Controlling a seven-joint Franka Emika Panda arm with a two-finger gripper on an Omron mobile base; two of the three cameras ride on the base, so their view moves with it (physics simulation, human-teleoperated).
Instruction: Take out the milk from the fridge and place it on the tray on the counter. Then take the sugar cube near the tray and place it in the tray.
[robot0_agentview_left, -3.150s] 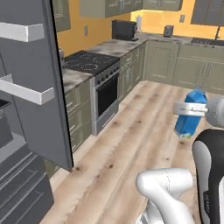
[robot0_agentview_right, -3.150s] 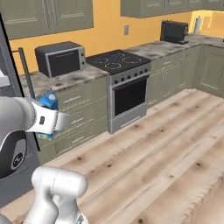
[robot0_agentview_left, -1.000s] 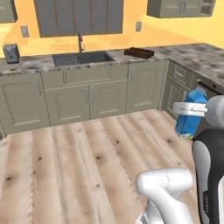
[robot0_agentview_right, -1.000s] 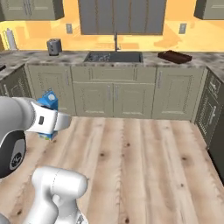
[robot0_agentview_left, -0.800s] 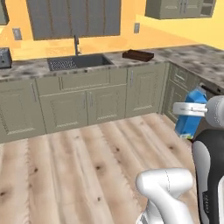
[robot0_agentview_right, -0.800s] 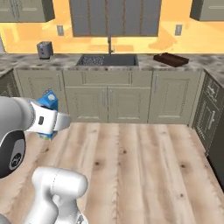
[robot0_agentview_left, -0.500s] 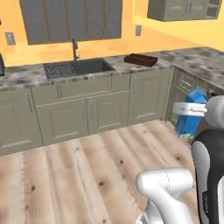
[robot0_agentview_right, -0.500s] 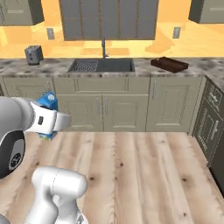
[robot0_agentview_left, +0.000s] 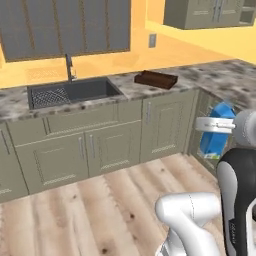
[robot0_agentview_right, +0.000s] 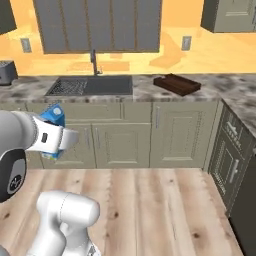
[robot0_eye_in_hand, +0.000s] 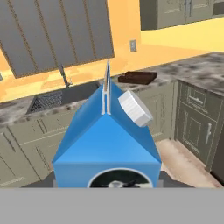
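The milk is clamped upright in the gripper, jaws closed on the carton, carried above the floor. The tray lies far ahead and to the right on the counter, right of the sink.

Kitchen's got warm orange walls and a light wood plank floor. The sink sits in the middle, with a faucet right behind it, grey shutters above, and olive cabinets below.
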